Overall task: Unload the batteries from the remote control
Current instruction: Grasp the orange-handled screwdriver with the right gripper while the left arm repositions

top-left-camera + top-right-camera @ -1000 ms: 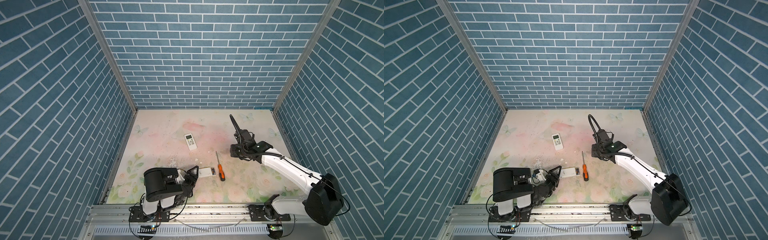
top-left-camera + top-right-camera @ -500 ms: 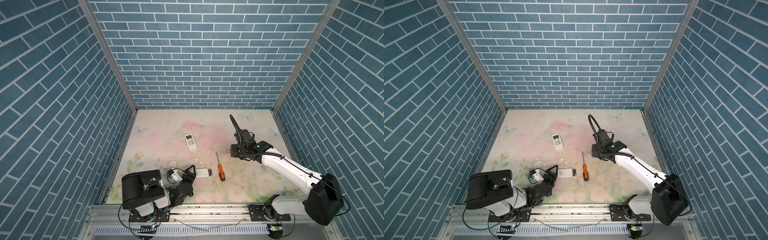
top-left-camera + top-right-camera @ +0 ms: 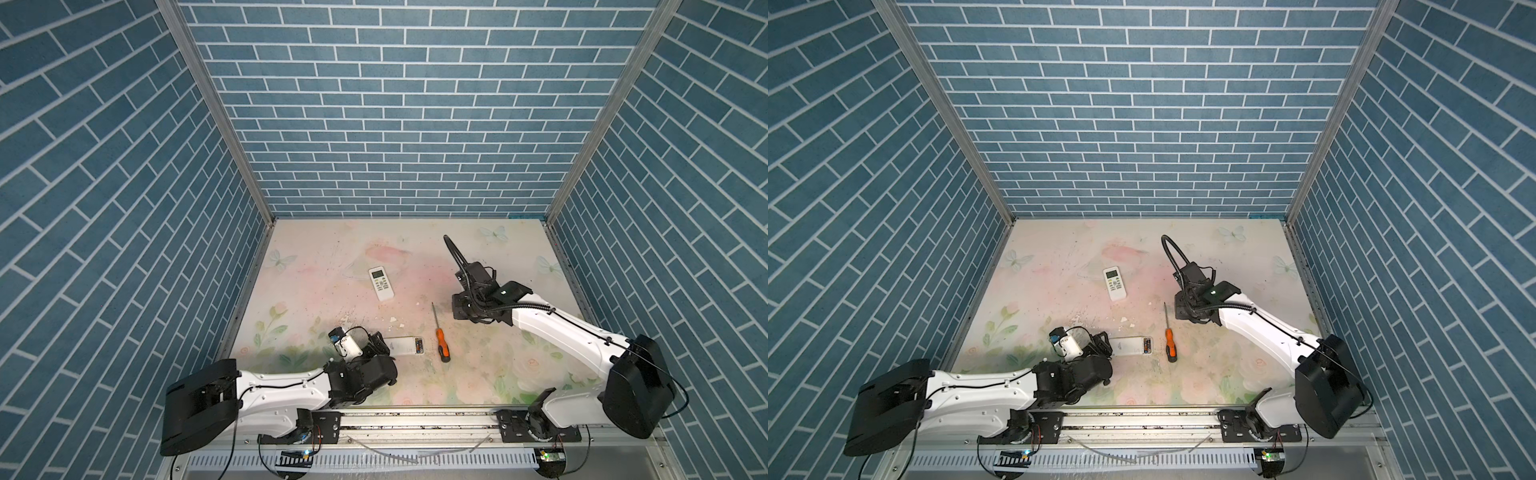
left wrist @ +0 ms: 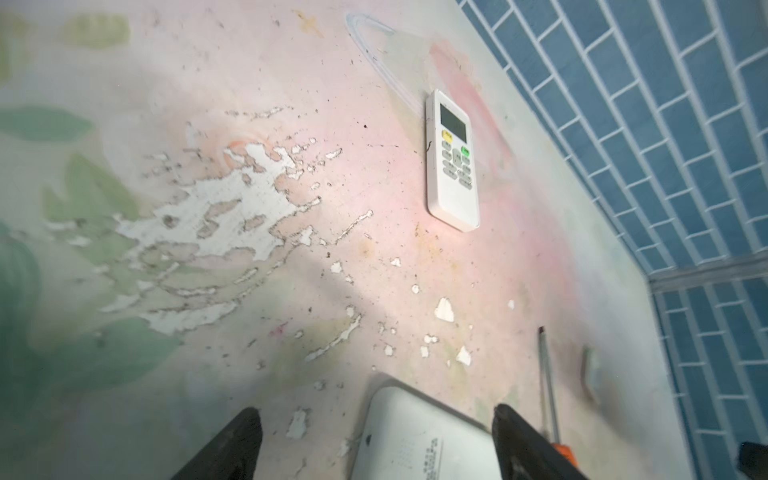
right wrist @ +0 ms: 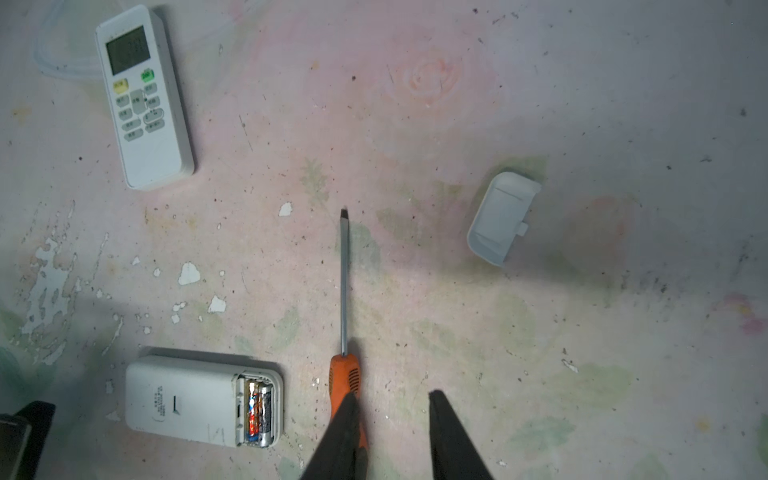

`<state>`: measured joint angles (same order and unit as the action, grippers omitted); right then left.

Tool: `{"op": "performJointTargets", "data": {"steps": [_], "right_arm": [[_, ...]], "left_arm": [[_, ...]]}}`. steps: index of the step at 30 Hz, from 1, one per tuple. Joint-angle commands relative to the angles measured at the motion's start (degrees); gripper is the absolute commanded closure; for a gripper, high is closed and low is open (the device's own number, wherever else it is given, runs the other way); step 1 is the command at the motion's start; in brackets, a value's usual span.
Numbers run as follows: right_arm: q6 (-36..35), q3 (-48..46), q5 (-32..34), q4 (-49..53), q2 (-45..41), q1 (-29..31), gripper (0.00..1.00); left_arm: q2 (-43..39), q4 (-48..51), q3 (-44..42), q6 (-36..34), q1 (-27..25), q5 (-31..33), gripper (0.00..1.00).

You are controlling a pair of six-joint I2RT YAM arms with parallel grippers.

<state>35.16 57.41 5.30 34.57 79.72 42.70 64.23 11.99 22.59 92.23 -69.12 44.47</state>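
The left gripper [image 4: 376, 411], jaws wide apart and empty, is nearer: the white face-down remote control [image 4: 419, 440] runs lengthwise straight away from it, slim cylindrical batteries [image 5: 259, 409] seated at its uncovered far end. The right gripper [image 5: 392, 395], slightly parted and empty, hovers farther off.

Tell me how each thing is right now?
Face-down remote: compartment open.
Batteries: inside the compartment.
Battery cover: off, lying inside-up.
Face-up remote: lying flat.
Screwdriver: lying flat, not held.
Left gripper: jaws wide open, empty.
Right gripper: jaws slightly apart, empty.
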Motion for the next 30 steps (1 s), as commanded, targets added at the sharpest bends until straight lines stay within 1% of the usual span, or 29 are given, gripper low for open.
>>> {"op": "performJointTargets", "data": {"steps": [1, 4, 7, 13, 17, 21, 26, 30], "right_arm": [[4.91, 0.95, 1.38, 3.23, 1.16, 3.72, 0.67], [7.41, -0.15, 0.80, 2.74, 2.90, 6.91, 0.65], [9.70, -0.49, -0.17, 2.00, 4.50, 9.72, 0.62], [15.36, -2.57, -0.69, 2.67, 5.98, 13.83, 0.53], [18.11, -5.02, 0.01, 3.14, 5.79, 15.04, 0.51], [19.14, -7.23, -0.37, 2.64, 6.25, 15.20, 0.51], [19.16, -9.17, -1.68, -0.04, 8.31, 15.22, 0.51], [18.91, -10.56, -2.71, -3.51, 9.96, 15.18, 0.58]], "left_arm": [[-3.48, 14.64, 3.86, -9.40, 3.33, -1.91, 0.08], [-8.02, 12.61, 3.48, -17.76, 8.86, -7.27, 0.08], [-12.11, 13.70, 4.43, -24.15, 13.83, -11.10, 0.08], [-17.83, 17.82, 8.23, -32.36, 20.46, -14.58, 0.08], [-17.82, 19.45, 12.23, -37.03, 23.84, -16.85, 0.08], [-15.96, 18.57, 14.65, -39.85, 25.49, -18.79, 0.08], [-14.33, 16.44, 15.12, -40.33, 26.45, -20.07, 0.08], [-13.53, 15.52, 15.53, -40.50, 27.17, -21.21, 0.08]]}}
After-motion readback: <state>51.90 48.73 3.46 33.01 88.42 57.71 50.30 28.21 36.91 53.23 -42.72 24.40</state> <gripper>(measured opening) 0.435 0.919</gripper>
